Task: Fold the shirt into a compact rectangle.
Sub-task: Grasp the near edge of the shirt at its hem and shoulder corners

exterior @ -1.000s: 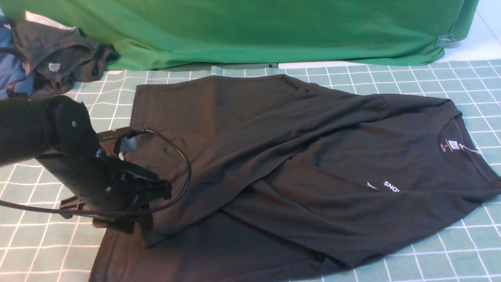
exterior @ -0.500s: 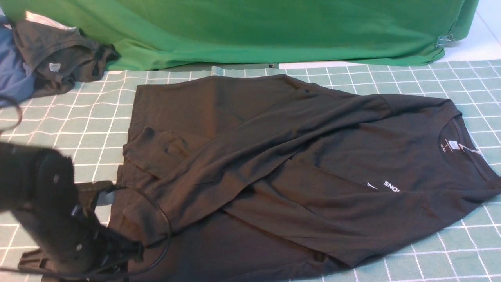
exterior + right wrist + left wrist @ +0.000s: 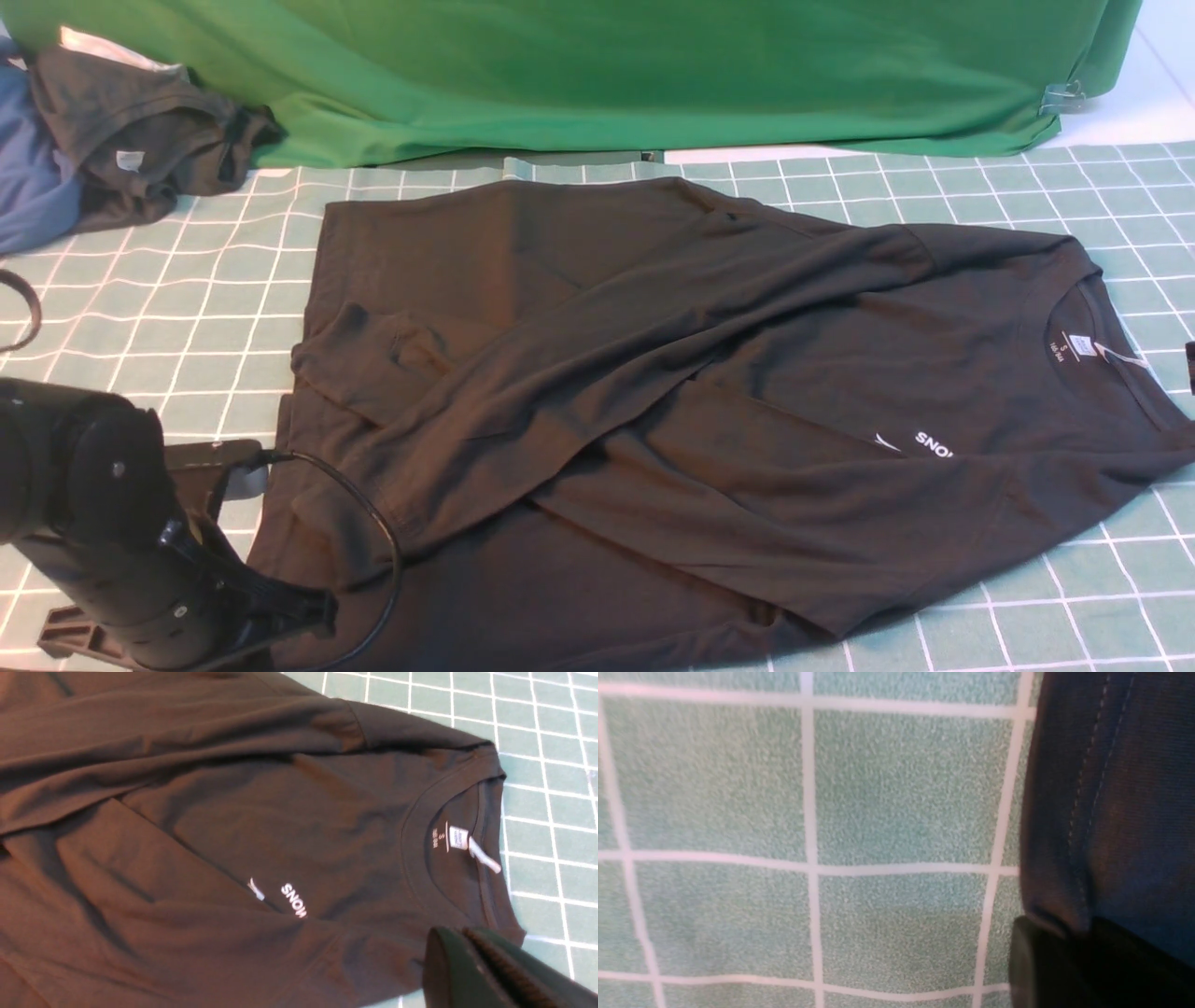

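Two grippers noted. The left gripper (image 3: pixel 308 607) pinches the shirt (image 3: pixel 653 373) at its hem, near the desk's (image 3: pixel 140 308) front edge. The right gripper (image 3: pixel 460 935) hovers at the right edge, fingers together.

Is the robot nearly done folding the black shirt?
Not yet. Both sleeves already lie crossed over the shirt. The left tool sits at the hem corner; whether it grips is unclear. Folding the body into a compact rectangle is left.

Teal, white-gridded surface (image 3: pixel 187 308) under soft light.
A green cloth (image 3: pixel 607 75) drapes along the far edge, with a clip (image 3: pixel 1062 96) at far right; a grey garment (image 3: pixel 131 140) and blue cloth (image 3: pixel 33 196) lie far left.
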{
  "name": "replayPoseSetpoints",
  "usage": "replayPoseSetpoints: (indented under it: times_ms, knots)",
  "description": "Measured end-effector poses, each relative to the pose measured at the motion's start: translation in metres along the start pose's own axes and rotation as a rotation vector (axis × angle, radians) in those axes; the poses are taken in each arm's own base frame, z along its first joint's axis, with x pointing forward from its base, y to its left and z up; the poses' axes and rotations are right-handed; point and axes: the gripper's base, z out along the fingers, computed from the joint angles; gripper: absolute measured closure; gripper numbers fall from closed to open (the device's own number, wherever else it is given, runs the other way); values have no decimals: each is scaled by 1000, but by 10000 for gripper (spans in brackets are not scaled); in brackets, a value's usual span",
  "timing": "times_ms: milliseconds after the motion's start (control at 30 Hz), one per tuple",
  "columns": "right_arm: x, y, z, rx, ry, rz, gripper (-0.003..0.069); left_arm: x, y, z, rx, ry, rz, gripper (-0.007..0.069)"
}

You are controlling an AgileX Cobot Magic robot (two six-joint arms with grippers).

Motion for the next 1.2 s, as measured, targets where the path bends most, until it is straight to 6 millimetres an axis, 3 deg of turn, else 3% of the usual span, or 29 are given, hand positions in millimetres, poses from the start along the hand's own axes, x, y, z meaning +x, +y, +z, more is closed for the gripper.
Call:
replayPoseSetpoints:
  times_ms: [100, 300, 433, 533, 600, 700, 733, 900, 1000, 1200]
  knots:
    - [4, 1, 2, -6, 62, 1, 632, 1, 0, -8, 5, -26, 12, 605]
    - [10, 12, 23, -74, 359, -68, 629, 15, 3, -42, 20, -125, 37, 616]
    - [16, 22, 59, -142, 534, -142, 629, 30, 10, -67, -3, -216, 63, 617]
    - [22, 34, 79, -241, 615, -180, 608, 35, 12, -74, -4, -249, 66, 617]
    - [24, 42, 85, -312, 634, -211, 578, 37, 13, -76, -3, -258, 66, 617]
    - [29, 62, 95, -410, 632, -326, 463, 38, 13, -77, -3, -259, 66, 617]
    - [31, 74, 102, -436, 616, -412, 359, 38, 13, -77, -7, -259, 68, 617]
    - [41, 94, 126, -434, 598, -599, 146, 38, 13, -77, -10, -263, 70, 617]
    - [50, 98, 145, -419, 642, -640, 112, 38, 13, -77, -10, -263, 70, 616]
    - [65, 102, 174, -407, 697, -665, 120, 37, 13, -78, -8, -272, 70, 613]
